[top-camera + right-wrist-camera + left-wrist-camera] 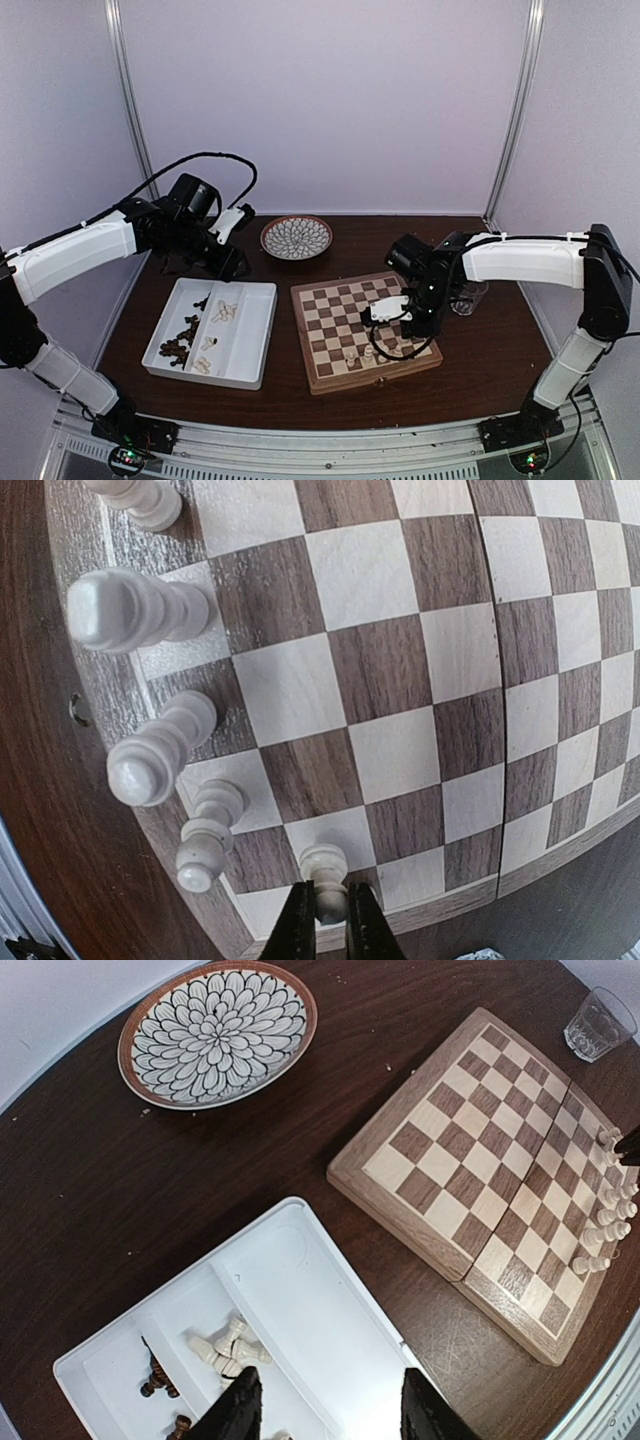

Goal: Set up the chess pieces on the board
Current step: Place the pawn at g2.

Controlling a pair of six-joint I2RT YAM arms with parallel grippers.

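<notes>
The board (340,310) lies at the table's middle, with several cream-white chess pieces (360,350) standing along its near edge. In the right wrist view they line the board (400,680) on its left side, among them a tall cream piece (130,610). My right gripper (328,920) is shut on one cream-white piece (325,872) over an edge square; I cannot tell whether it touches. My left gripper (330,1415) hangs open, holding nothing, above the white tray (320,1300). In the tray lie cream pieces (225,1348) and dark brown pieces (160,1380).
A round patterned plate (297,237) sits behind the tray (262,340). A clear glass (468,297) stands to the right of the board, close behind my right gripper (383,315). My left gripper (228,265) is over the tray's far end.
</notes>
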